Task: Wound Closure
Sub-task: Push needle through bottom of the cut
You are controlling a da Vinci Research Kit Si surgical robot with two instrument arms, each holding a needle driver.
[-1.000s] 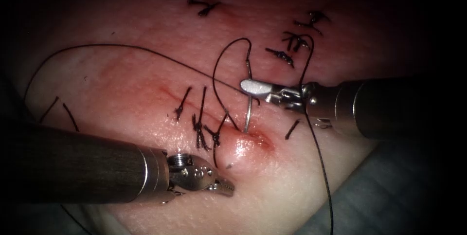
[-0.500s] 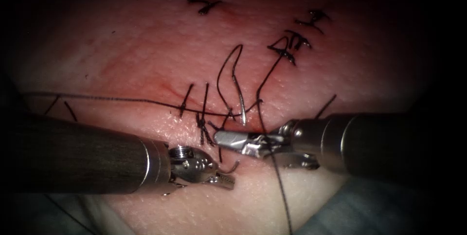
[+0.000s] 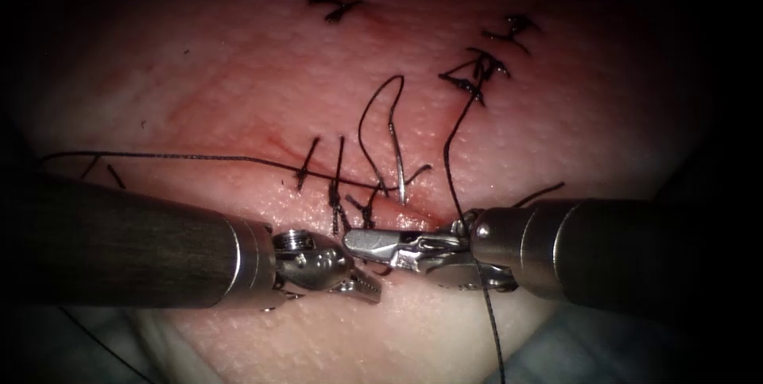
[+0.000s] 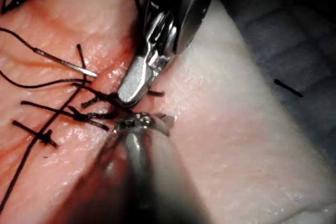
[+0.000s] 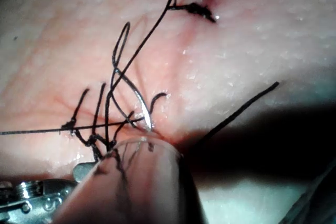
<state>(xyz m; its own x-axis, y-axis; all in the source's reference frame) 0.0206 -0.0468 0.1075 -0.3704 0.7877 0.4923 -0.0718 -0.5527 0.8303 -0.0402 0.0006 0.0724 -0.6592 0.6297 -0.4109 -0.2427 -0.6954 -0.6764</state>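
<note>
Endoscope view: I see the thin curved steel needle standing with one end in the pale pink pork tissue at the red cut, held by neither tool, the black thread looping from its upper end. My right tool lies just below it, jaws pressed together on nothing. My left tool sits beside it, jaws slightly parted and empty.

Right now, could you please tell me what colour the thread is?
Black; the thread shows best in the endoscope view.
</note>
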